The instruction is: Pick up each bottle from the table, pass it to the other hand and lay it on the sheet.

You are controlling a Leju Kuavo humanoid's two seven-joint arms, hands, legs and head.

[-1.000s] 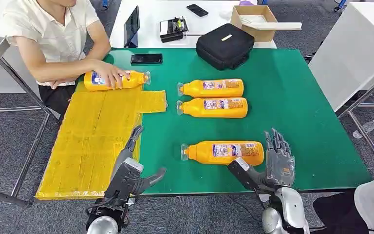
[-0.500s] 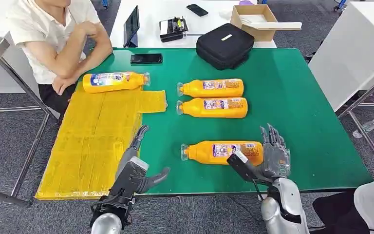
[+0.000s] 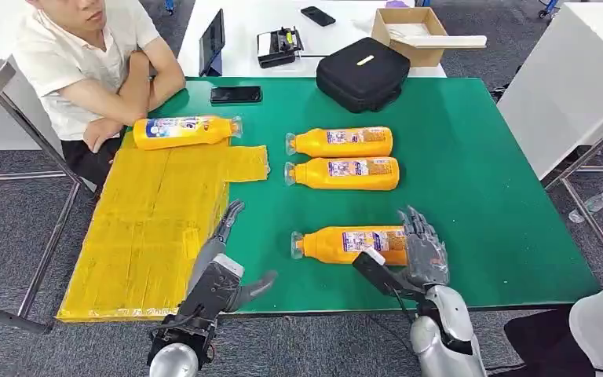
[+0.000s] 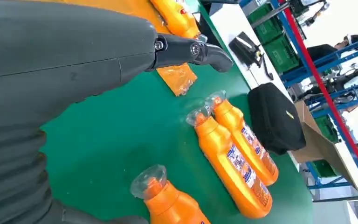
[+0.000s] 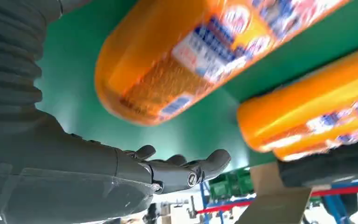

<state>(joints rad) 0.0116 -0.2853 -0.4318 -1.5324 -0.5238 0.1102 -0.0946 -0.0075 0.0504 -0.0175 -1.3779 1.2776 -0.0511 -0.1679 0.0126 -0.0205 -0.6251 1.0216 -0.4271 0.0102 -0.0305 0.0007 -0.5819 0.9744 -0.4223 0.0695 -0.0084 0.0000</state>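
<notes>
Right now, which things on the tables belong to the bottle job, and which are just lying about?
Job: orange bottle nearest the right robot hand; two orange bottles side by side; orange bottle on the sheet; yellow sheet.

Lying about: smartphone; black bag; cardboard box; tablet.

The right hand (image 5: 121,172) fills the left side and lower left of the frame, fingers (image 5: 205,165) spread, holding nothing. An orange bottle (image 5: 191,56) lies blurred across the top on the green table (image 5: 74,84). Two more orange bottles (image 5: 307,116) sit at the right.
</notes>
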